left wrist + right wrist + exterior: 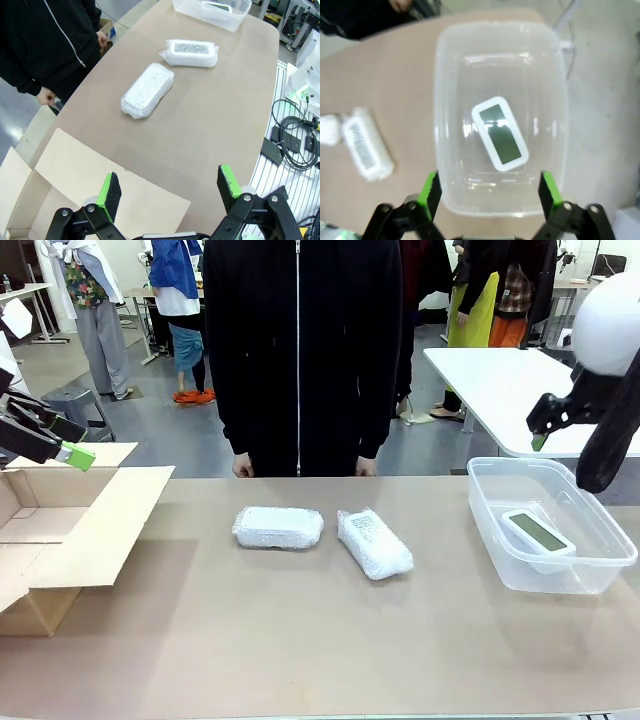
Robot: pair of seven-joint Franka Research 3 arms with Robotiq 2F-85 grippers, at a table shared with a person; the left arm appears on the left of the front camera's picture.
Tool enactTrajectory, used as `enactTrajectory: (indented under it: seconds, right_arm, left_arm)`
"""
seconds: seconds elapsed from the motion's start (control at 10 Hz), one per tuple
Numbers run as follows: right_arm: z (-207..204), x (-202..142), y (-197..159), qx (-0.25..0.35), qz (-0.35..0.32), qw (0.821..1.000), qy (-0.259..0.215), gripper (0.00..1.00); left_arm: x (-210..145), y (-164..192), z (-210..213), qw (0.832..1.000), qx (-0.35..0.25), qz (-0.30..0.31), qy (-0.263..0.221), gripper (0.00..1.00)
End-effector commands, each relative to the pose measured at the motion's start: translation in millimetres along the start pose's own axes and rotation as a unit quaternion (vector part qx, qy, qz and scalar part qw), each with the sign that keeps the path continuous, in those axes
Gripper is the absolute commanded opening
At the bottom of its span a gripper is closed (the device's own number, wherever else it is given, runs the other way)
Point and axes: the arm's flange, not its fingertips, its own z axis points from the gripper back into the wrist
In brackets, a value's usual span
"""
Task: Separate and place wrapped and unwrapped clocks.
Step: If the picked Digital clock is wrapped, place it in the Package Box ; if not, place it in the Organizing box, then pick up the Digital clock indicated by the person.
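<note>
The left gripper (pixel 169 186) is released, its green pads spread wide with nothing between them. It hangs over an opened flap of the cardboard box (pixel 95 180) at the table's left end. The right gripper (pixel 490 191) is also spread and empty, poised above the clear plastic tub (pixel 438 100) at the right end.

The front view catches both grippers side-on, so the gap between their fingers does not read there. Each wrist view shows that gap plainly. The right wrist view looks straight down into the tub. There the bare clock (pixel 500 132) lies flat on the floor, screen up, set at a slant and apart from every wall.

The left wrist view looks along the table (pixel 300 660) and shows a grey face through the bubble wrap of the right wrapped clock (pixel 191 52). The left wrapped clock (pixel 148 90) shows nothing through its wrap.

The two wrapped clocks lie mid-table, near each other but not touching, and closer to the far edge than the near one. A person (pixel 300 340) stands at that far edge, hands (pixel 242 468) hanging level with it.

A broad bare stretch of tabletop runs along the near side. There are also open gaps between the box and the left wrapped clock, and between the right wrapped clock and the tub. Cables (pixel 295 140) lie beyond the near edge.
</note>
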Motion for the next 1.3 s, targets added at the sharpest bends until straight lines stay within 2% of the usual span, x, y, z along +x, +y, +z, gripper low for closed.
enactTrajectory:
  seconds: [0.0, 0.2, 0.3, 0.4, 1.2]
  right_arm:
    - [17.2, -3.2, 6.3, 0.027, 0.03, 0.999, -0.004, 1.0]
    - [25.1, -3.9, 13.3, 0.024, 0.036, 0.999, -0.013, 1.0]
    - [21.6, 0.3, 25.2, 0.019, 0.053, 0.998, 0.004, 1.0]
    - [31.9, -5.3, 14.2, 0.013, 0.03, 0.999, -0.018, 1.0]
    - [31.9, -5.3, 14.2, 0.013, 0.03, 0.999, -0.018, 1.0]
  left_arm:
    - [-0.1, 2.1, -0.2, 1.0, -0.006, -0.006, -0.008, 1.0]
    - [-0.1, 2.1, -0.2, 1.0, -0.006, -0.006, -0.008, 1.0]
    - [-0.1, 2.1, -0.2, 1.0, -0.006, -0.006, -0.008, 1.0]
    - [-0.1, 2.1, -0.2, 1.0, -0.006, -0.006, -0.008, 1.0]
    - [-0.1, 2.1, -0.2, 1.0, -0.006, -0.006, -0.008, 1.0]
